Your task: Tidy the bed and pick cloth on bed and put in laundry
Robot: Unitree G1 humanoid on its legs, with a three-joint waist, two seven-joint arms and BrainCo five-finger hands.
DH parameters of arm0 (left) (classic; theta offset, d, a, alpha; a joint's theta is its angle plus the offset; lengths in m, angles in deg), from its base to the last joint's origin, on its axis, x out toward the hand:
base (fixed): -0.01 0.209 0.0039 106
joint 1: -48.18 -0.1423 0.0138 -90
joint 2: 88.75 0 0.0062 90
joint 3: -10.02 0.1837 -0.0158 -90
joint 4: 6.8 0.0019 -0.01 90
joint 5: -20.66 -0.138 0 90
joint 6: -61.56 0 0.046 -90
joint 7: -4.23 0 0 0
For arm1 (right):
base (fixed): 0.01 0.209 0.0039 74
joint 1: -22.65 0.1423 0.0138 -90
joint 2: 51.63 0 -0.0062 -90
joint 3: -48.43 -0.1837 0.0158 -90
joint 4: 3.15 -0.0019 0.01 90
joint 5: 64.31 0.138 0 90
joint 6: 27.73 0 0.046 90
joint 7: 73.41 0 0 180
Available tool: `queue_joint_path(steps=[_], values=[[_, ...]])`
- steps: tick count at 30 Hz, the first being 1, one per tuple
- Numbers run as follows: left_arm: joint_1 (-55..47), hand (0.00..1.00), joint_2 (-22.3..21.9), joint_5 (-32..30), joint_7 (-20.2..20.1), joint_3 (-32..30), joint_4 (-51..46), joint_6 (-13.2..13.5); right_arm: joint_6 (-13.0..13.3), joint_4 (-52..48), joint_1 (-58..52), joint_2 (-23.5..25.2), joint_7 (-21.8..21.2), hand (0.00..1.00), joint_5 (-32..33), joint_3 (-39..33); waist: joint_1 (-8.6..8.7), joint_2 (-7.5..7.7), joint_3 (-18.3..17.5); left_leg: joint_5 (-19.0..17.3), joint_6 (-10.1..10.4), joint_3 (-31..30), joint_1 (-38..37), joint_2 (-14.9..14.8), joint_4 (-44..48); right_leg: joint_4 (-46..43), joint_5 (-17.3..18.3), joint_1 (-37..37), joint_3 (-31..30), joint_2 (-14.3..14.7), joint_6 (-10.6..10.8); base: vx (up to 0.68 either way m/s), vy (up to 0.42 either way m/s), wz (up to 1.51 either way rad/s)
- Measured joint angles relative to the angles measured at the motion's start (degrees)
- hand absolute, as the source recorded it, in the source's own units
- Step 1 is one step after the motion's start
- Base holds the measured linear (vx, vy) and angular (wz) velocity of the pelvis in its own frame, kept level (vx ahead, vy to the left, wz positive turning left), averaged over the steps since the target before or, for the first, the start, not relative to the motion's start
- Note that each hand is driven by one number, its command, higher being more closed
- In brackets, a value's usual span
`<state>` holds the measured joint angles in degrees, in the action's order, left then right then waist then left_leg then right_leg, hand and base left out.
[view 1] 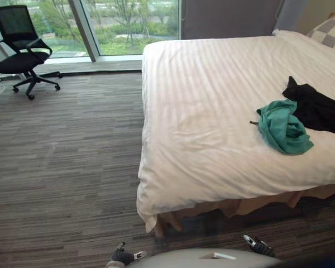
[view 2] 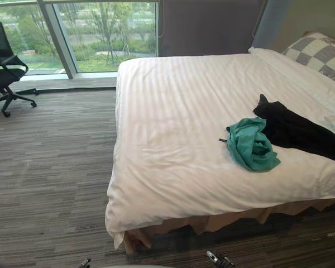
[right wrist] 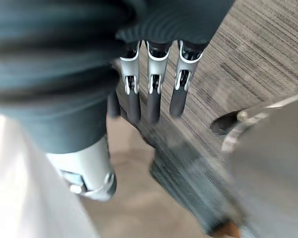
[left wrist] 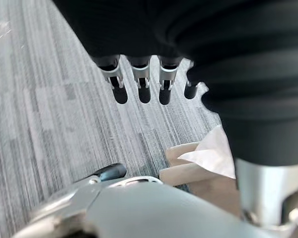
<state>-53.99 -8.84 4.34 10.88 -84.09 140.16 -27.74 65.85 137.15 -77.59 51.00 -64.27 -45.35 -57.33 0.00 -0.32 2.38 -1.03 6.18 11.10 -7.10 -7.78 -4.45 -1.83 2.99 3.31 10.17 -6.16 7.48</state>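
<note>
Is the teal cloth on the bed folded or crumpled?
Crumpled. The teal cloth lies in a bunched heap on the white bed, touching the black garment.

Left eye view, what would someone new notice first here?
The big white bed takes up most of the view, with a crumpled teal cloth lying on its right part, touching a black garment spread just beyond it. Off on the carpet by the window, far left, stands a black office chair.
</note>
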Motion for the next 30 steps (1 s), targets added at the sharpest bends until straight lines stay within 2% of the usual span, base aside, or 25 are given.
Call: queue_joint_path(steps=[3, 4, 5, 7, 9, 11, 14, 17, 20, 22, 23, 25, 26, 27, 30], values=[[0.4, 0.0, 0.3, -0.1, -0.1, 1.1, 0.0, 0.0, 0.4, -4.2, 5.0, -3.8, 1.3, 1.0, 0.0, -2.2, 0.49, -0.22, 0.6, -0.1, -0.2, -0.6, 0.1, 0.2, 0.6, 0.0, -0.5, 0.2, -0.2, -0.1, 0.0, 0.14, 0.02, -0.06], [0.4, 0.0, 1.0, -0.2, -0.1, 1.3, -0.1, 0.3, 0.0, -9.7, 6.8, -6.5, 1.5, 1.0, -0.1, -3.7, 0.62, -0.14, 0.7, -0.2, -0.3, -0.7, 0.1, 0.3, 0.6, 0.0, -0.6, 0.2, -0.2, -0.2, -0.1, 0.09, 0.02, 0.04], [0.4, 0.0, 1.0, -0.2, -0.3, 1.4, 0.0, 0.6, 0.5, -16.5, 7.9, -10.6, 1.4, 1.0, 0.2, -3.7, 0.63, -0.3, 0.8, -0.4, -0.4, -0.9, 0.1, 0.4, 0.6, 0.0, -0.6, 0.3, -0.2, -0.3, -0.1, 0.09, 0.022, 0.07], [0.5, 0.0, 1.2, -0.2, -0.6, 1.5, 0.0, 0.7, 3.3, -26.3, 8.5, -15.6, -1.0, 1.0, 1.0, -3.0, 0.79, -0.31, 0.8, -0.5, -0.5, -1.6, 0.0, 0.4, 0.6, 0.0, -0.6, 0.5, -0.2, -0.3, -0.1, 0.05, 0.017, 0.1], [0.6, 0.0, 1.6, -0.3, -1.6, 1.9, 0.1, 0.7, 3.3, -37.7, 9.2, -15.8, 0.0, 1.0, -1.1, -2.0, 1.21, 0.41, 1.4, -0.5, -0.5, -2.5, 0.0, 0.4, 1.2, 0.1, -0.6, 1.1, 0.1, -0.3, -0.1, 0.01, -0.008, 0.08], [0.7, 0.0, 2.3, -0.2, -1.8, 2.0, 0.1, 0.8, 5.2, -45.1, 10.8, -12.4, 0.2, 1.0, -5.5, 1.7, 0.87, 1.29, 2.0, -0.8, -0.5, -2.7, 0.2, 0.4, 2.2, 1.2, -1.0, 1.4, 0.1, -0.3, -0.3, -0.04, -0.012, -0.05], [1.3, 0.0, 2.3, -0.3, -1.7, 2.5, 0.4, 0.8, 5.5, -42.5, 13.1, -10.2, 0.2, 1.0, -7.8, 7.0, 0.45, 0.95, 2.2, -2.2, -0.5, -4.0, 0.9, 0.5, 2.6, 2.5, -1.1, 1.5, 0.2, -0.3, -0.1, -0.05, 0.008, 0.0], [2.3, 0.0, 2.3, -0.6, -1.6, 3.0, 0.5, 1.1, 5.4, -39.7, 16.6, -9.9, 0.2, 1.0, -9.1, 12.9, 0.17, 0.37, 3.4, -1.8, -1.1, -6.2, 3.1, 1.7, 2.9, 3.0, -1.5, 1.1, 1.8, -1.3, 0.5, -0.07, 0.024, 0.29], [2.9, 0.0, 2.3, -0.5, -1.6, 2.9, 0.4, 1.4, 5.7, -39.4, 21.5, -8.5, 0.0, 1.0, -9.1, 19.6, -1.44, 0.45, 4.2, -1.3, -1.1, -8.4, 4.3, 1.8, 3.1, 3.2, -1.5, 0.8, 3.5, -1.3, 0.5, -0.06, -0.006, 0.34], [4.2, 0.0, 2.4, -0.3, -1.4, 2.9, 0.2, 1.6, 6.9, -37.7, 26.2, -6.7, -0.6, 1.0, -9.1, 24.3, -3.06, 0.99, 4.8, -0.4, -0.9, -10.9, 6.4, 1.9, 3.0, 3.6, -1.6, 0.5, 6.0, -1.2, 0.5, -0.04, -0.035, 0.52], [4.6, 0.0, 2.4, 0.1, -1.3, 2.9, 0.1, 1.6, 6.9, -36.9, 27.8, -6.3, -0.8, 1.0, -9.1, 25.2, -3.43, 1.13, 5.2, -0.1, -0.9, -11.7, 6.9, 1.9, 2.9, 3.6, -1.6, 0.4, 6.5, -1.1, 0.4, -0.01, -0.032, 0.58], [5.8, 0.0, 2.4, 1.8, -1.2, 2.3, -0.7, 2.0, 6.9, -33.3, 33.7, -4.6, -1.3, 1.0, -9.1, 28.4, -5.47, 1.72, 7.1, 1.1, -0.8, -14.5, 9.6, 2.0, 2.8, 3.8, -1.8, -0.2, 9.1, -0.9, 0.3, 0.0, -0.036, 0.63], [6.1, 0.0, 2.4, 2.1, -1.2, 2.1, -1.1, 2.0, 6.9, -32.6, 34.8, -4.2, -1.4, 1.0, -9.1, 29.0, -5.92, 1.87, 7.5, 1.4, -0.8, -15.3, 10.2, 2.0, 2.8, 3.8, -1.8, -0.4, 9.8, -0.9, 0.3, 0.01, -0.034, 0.6], [6.4, 0.0, 2.3, 2.8, -0.6, 1.7, -2.1, 2.1, 6.9, -31.2, 37.2, -3.8, -1.4, 1.0, -9.0, 30.6, -7.23, 2.14, 8.9, 1.8, -0.6, -16.5, 10.8, 2.1, 2.8, 3.7, -1.8, -0.4, 10.5, -0.9, 0.3, 0.0, -0.023, 0.52], [7.2, 0.0, 2.2, 4.5, 0.4, 1.7, -2.8, 2.4, 6.9, -28.7, 41.8, -1.9, -1.7, 1.0, -8.9, 34.1, -8.79, 2.27, 10.6, 2.6, -0.4, -20.0, 13.6, 2.7, 3.6, 3.8, -1.7, -0.8, 13.3, -1.0, 0.3, 0.0, -0.027, 0.62]])
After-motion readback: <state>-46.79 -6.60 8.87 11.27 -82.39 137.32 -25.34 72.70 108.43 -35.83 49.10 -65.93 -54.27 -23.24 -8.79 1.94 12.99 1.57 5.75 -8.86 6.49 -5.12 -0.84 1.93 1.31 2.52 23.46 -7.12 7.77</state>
